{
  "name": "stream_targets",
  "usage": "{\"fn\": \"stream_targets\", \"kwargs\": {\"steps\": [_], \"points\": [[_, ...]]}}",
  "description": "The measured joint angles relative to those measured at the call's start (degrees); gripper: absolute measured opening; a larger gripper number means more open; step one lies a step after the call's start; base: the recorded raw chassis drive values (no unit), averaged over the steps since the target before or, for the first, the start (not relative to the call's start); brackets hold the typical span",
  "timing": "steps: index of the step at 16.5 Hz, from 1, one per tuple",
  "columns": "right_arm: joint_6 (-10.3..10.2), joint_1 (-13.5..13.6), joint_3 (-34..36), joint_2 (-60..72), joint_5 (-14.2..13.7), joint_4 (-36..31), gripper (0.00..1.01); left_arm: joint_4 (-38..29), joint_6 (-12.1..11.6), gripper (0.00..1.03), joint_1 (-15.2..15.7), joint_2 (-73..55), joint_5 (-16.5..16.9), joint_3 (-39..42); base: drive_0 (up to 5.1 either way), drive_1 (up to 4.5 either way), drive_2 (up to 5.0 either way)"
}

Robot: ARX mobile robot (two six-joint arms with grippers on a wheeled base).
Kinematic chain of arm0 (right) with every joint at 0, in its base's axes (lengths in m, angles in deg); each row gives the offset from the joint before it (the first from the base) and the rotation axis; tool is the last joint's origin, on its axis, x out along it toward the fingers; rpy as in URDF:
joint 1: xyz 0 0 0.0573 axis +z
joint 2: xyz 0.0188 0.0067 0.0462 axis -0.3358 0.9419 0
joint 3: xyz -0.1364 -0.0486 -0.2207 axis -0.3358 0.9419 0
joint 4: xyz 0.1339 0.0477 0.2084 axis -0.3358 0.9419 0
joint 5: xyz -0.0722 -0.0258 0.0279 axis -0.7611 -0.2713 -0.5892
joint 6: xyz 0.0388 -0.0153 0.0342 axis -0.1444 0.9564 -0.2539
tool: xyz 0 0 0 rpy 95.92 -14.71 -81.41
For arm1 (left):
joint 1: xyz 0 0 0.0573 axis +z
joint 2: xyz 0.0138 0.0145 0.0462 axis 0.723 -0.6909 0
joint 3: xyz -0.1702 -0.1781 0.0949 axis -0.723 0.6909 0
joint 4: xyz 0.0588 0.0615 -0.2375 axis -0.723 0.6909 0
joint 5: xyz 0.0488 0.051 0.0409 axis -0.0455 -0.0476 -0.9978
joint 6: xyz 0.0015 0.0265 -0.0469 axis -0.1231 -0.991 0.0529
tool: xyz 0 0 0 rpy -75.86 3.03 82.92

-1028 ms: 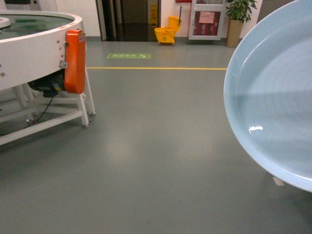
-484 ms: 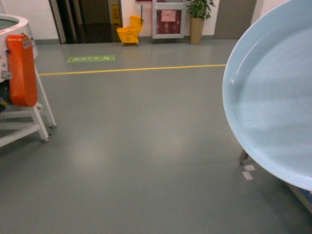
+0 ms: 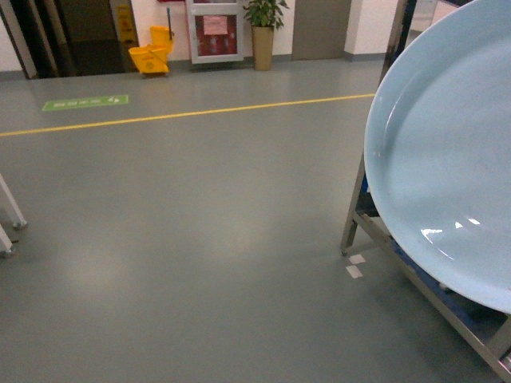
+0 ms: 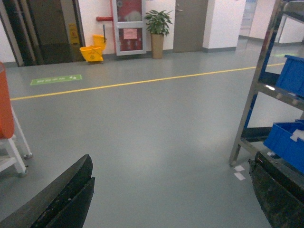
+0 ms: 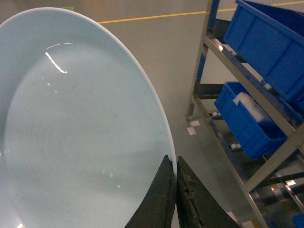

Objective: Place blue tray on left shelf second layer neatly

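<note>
Right gripper (image 5: 175,164) pinches the blue tray (image 5: 76,137) by its rim; left gripper (image 4: 171,190) spread wide, holding nothing

Before you, a steel rack (image 5: 251,90) stands on grey floor (image 3: 200,239), holding two blue crates (image 5: 270,42) (one per tier); paper scraps (image 3: 354,265) lie by its foot.

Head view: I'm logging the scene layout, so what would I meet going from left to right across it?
Green floor sign → yellow mop bucket → red cabinet → potted plant → steel shelf post → blue tray, filling the right edge.
</note>
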Motion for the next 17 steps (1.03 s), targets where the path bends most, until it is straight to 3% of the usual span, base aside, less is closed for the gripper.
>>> {"fn": "stream_targets", "kwargs": {"steps": [17], "points": [[0.00, 0.00, 0.00, 0.00, 0.00, 0.00, 0.02, 0.02, 0.00, 0.98, 0.00, 0.00, 0.00, 0.00, -1.5, -1.54, -1.5]]}}
